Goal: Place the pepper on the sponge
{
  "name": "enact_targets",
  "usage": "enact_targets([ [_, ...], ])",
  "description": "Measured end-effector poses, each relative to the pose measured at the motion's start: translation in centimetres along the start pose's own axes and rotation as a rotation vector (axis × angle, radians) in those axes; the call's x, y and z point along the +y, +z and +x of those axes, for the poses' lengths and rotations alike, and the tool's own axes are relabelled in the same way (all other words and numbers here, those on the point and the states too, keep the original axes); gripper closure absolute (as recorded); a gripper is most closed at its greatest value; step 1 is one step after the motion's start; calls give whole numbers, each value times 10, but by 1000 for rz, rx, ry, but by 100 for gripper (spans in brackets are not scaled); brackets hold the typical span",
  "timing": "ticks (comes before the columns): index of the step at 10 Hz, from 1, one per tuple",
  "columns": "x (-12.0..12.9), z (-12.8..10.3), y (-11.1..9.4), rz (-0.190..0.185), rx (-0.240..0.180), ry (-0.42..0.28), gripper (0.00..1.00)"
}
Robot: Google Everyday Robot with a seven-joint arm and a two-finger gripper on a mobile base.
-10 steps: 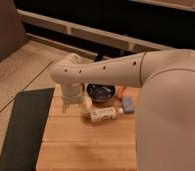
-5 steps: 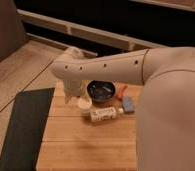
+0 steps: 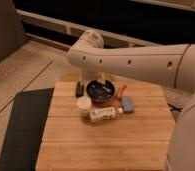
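While the arm arches over the back of the wooden surface (image 3: 106,145), the gripper (image 3: 80,87) hangs near the middle of the far edge, just beside a dark bowl (image 3: 100,90); I cannot tell how the jaws stand. The pepper (image 3: 122,91) is small and orange-red. It lies on the surface between the bowl and the blue sponge (image 3: 127,104), close against the sponge's far edge, not on it. I judge it light, with smooth skin likely to slip and a hollow body that would dent under a hard squeeze. Best hold, I think, is across its thickest middle, from above and gently, since bowl and sponge crowd it. The sponge looks soft and small, so the pepper may roll off. A white cup (image 3: 83,104) and a bottle (image 3: 104,114) on its side sit further forward.
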Motion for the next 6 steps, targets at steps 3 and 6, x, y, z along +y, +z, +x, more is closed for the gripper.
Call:
enact_targets([
  [3, -2, -1, 1, -22, -4, 42, 35],
  [6, -80, -11, 11, 15, -24, 188, 35],
])
